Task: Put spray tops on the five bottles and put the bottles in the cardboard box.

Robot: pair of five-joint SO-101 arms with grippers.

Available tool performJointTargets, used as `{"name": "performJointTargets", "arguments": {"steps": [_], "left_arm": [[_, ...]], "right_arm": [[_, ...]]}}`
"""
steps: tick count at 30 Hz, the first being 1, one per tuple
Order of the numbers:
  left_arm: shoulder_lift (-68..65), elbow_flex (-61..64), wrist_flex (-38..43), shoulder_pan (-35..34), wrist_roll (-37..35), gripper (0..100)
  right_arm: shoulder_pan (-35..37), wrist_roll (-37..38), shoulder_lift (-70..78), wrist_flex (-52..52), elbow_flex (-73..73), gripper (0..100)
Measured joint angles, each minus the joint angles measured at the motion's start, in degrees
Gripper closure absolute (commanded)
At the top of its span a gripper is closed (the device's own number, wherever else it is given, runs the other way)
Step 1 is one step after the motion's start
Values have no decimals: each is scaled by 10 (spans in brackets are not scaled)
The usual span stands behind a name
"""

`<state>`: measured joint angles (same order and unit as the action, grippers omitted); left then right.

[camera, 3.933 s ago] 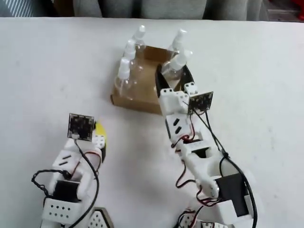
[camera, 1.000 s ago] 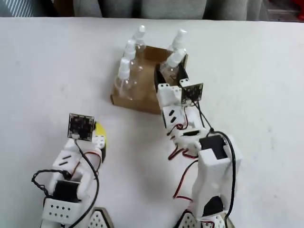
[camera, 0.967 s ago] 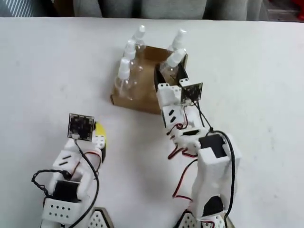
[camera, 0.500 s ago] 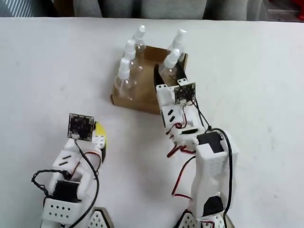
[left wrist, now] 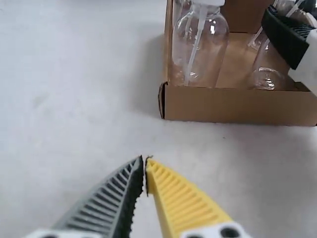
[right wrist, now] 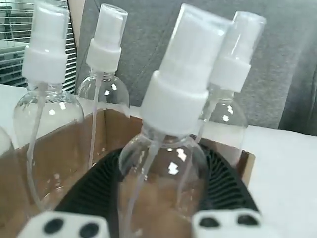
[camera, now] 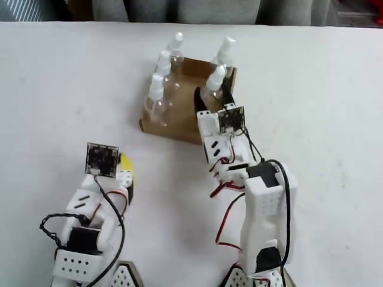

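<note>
High view: the right gripper [camera: 213,97] holds the fifth bottle [camera: 212,85] at the cardboard box [camera: 160,127] corner. Left wrist view: the left gripper [left wrist: 144,166] is closed and empty. Right wrist view: the jaws seemingly clasp the fifth bottle. If let go while leaning, it could topple the neighbouring bottles [right wrist: 47,124].

White table [camera: 60,89] w/ grey fabric [camera: 209,9] behind, blinds [camera: 18,9] far corner.

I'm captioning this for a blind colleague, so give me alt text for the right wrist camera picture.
A clear bottle with a white spray top sits gripped between the black fingers of the right claw, close to the camera. Behind it, three more capped bottles stand in the open cardboard box.
</note>
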<state>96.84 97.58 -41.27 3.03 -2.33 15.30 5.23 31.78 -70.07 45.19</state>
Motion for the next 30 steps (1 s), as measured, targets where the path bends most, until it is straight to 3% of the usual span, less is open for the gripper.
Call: {"name": "performJointTargets", "arguments": {"steps": [10, 19, 30], "left_arm": [[0, 0, 0, 0, 0, 977], [0, 0, 0, 0, 0, 977], [0, 0, 0, 0, 0, 977]], "right_arm": [[1, 0, 2, -1, -8, 967], [8, 1, 2, 9, -8, 743], [14, 1, 2, 15, -8, 648]]}}
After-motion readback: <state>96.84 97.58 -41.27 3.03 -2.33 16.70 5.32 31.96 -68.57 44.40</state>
